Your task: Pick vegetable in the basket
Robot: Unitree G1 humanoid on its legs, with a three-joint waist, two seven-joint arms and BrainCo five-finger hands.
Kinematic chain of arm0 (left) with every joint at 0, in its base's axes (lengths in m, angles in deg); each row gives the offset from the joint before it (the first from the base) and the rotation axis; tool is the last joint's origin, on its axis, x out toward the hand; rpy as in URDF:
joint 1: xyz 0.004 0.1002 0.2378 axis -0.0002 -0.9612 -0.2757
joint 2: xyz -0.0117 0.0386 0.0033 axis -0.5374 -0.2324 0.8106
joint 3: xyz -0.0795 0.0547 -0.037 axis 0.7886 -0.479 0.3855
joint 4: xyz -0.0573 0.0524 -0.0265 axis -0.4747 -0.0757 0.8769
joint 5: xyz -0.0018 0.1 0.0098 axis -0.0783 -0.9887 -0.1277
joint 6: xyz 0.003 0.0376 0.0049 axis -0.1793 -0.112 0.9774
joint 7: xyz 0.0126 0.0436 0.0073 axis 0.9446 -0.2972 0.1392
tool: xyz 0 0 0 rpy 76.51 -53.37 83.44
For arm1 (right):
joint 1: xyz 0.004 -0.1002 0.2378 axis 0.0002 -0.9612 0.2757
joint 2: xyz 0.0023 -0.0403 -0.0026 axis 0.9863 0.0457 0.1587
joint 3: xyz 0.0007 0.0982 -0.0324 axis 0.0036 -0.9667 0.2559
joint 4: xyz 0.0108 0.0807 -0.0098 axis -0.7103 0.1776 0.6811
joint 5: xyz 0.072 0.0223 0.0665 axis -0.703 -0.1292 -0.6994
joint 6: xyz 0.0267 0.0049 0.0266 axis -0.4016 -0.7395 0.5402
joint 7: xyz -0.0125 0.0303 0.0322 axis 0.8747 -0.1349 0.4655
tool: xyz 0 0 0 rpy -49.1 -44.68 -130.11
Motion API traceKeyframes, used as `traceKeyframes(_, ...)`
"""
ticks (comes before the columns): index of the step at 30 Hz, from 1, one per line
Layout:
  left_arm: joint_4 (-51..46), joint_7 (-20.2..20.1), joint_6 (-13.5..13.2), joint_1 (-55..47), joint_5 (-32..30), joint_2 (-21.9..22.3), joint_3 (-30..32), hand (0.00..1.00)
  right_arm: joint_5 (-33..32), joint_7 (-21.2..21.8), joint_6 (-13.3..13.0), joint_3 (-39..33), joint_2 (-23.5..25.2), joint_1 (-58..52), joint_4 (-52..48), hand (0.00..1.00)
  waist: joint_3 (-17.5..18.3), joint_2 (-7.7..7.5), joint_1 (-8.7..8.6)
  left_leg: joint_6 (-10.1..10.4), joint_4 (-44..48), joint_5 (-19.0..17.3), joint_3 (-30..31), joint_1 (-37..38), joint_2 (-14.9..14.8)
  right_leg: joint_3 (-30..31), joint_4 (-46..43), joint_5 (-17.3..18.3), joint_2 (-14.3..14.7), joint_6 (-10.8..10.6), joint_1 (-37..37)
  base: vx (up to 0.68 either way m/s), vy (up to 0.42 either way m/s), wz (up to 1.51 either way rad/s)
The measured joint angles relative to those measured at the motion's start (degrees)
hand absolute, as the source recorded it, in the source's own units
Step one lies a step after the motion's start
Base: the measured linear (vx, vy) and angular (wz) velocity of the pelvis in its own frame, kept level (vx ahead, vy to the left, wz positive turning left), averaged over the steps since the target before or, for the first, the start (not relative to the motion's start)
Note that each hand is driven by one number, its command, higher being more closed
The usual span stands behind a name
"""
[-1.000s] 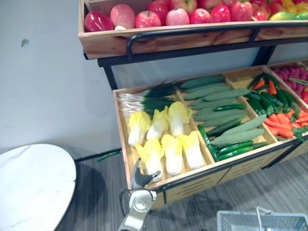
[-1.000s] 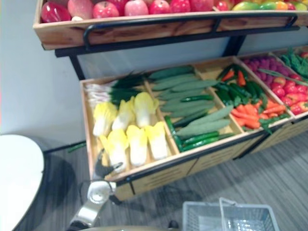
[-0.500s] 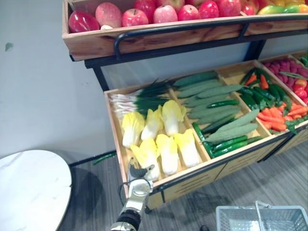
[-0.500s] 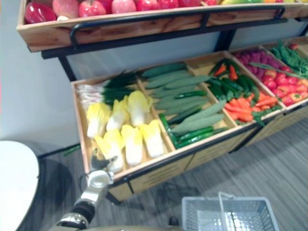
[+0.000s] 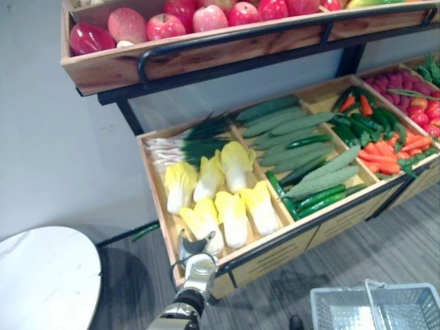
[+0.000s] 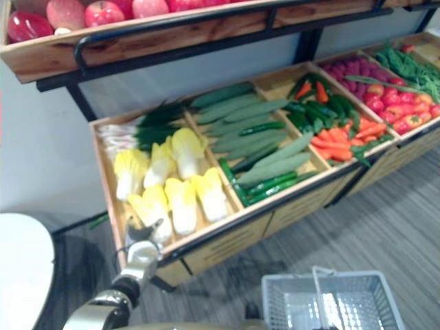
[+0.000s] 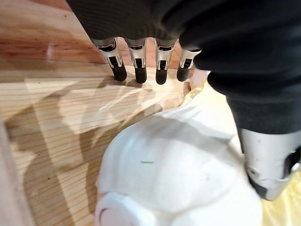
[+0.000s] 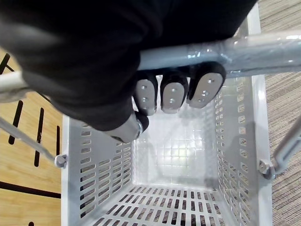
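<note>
Left hand (image 7: pixel 136 66) hovers, fingers straight and spread, right over the front-corner napa cabbage (image 7: pixel 178 165). The wooden crate wall (image 7: pixel 56 42) sits just past the fingertips, with cucumbers (image 5: pixel 289 137) well off to its right. Right hand (image 8: pixel 173 94) is curled round the handle (image 8: pixel 254 51) of the grey basket (image 5: pixel 323 315).
</note>
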State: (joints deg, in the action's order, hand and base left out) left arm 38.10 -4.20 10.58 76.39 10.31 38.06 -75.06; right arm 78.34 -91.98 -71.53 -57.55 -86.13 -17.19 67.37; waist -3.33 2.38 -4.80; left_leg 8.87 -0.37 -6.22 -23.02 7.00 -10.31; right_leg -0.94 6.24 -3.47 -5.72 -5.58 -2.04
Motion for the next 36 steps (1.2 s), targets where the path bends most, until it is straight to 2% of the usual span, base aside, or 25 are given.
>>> traceKeyframes(7, 1.4, 7.8, 1.3, 0.6, -4.8, 0.3, 7.0, 0.0, -0.1, 0.0, -1.7, 4.6, -1.5, 2.9, 0.0, 1.0, -1.7, 1.93, -1.24, 1.1, 0.6, -0.4, -4.0, -1.8, -1.8, 4.8, -0.6, -0.6, 2.9, 0.7, -4.5, 0.0, -0.048, -0.37)
traceKeyframes(11, 1.3, 9.4, 1.3, 0.7, -6.4, 0.0, 9.3, 0.0, -0.1, -0.1, -2.5, 6.6, -1.7, 3.6, -0.2, 1.0, -2.5, 2.13, -1.2, 1.7, 0.6, -0.3, -4.9, -1.9, -2.7, 6.4, -1.1, -0.6, 4.2, 0.7, -5.9, 0.01, -0.06, -0.23)
traceKeyframes(12, 1.3, 9.6, 1.3, 0.7, -6.6, -0.4, 9.5, 1.0, -0.1, -0.1, -2.6, 7.6, -1.7, 3.8, -0.2, 1.0, -2.9, 2.04, -1.18, 1.9, 0.6, -0.4, -4.9, -2.0, -3.0, 6.6, -1.0, -0.6, 4.6, 0.7, -5.9, -0.04, -0.055, -0.13)
traceKeyframes(16, 0.8, 10.6, 1.3, 0.7, -7.1, -0.9, 11.6, 1.0, -0.1, -0.1, -3.9, 11.6, -2.0, 4.0, -0.2, 1.0, -3.0, 2.04, -0.99, 1.9, 0.7, -1.1, -4.8, -3.0, -3.5, 7.7, -0.3, -0.8, 5.5, 0.5, -6.7, -0.02, -0.05, -0.14)
traceKeyframes(21, 0.5, 10.7, 1.2, -0.1, -7.0, -3.5, 13.9, 1.0, -0.1, 0.0, -4.1, 14.5, -2.1, 4.0, -0.2, 1.0, -3.2, 2.19, -0.69, 1.8, 0.7, -1.2, -4.5, -3.1, -4.2, 7.7, -0.2, -1.1, 6.4, 0.8, -6.8, 0.01, -0.05, -0.05)
traceKeyframes(29, 0.4, 10.6, -0.9, 1.2, -6.2, -2.7, 13.6, 1.0, 0.0, 0.0, -4.2, 15.4, -2.1, 3.6, 0.4, 1.0, -3.2, 2.22, 0.18, 0.7, 0.6, -0.6, -1.5, -3.8, -3.9, 5.5, -0.2, -1.0, 6.1, 0.9, -6.2, 0.03, -0.017, 0.12)
traceKeyframes(36, 0.4, 10.2, -1.4, 2.4, -5.9, -1.9, 9.7, 1.0, 0.0, 0.1, -4.2, 15.3, -2.1, 3.6, 1.8, 1.0, -4.0, 1.71, 0.09, 0.6, 0.6, -0.3, 1.8, -3.6, -2.9, 2.4, -0.2, -0.5, 4.6, 1.7, -3.9, 0.02, 0.009, 0.25)
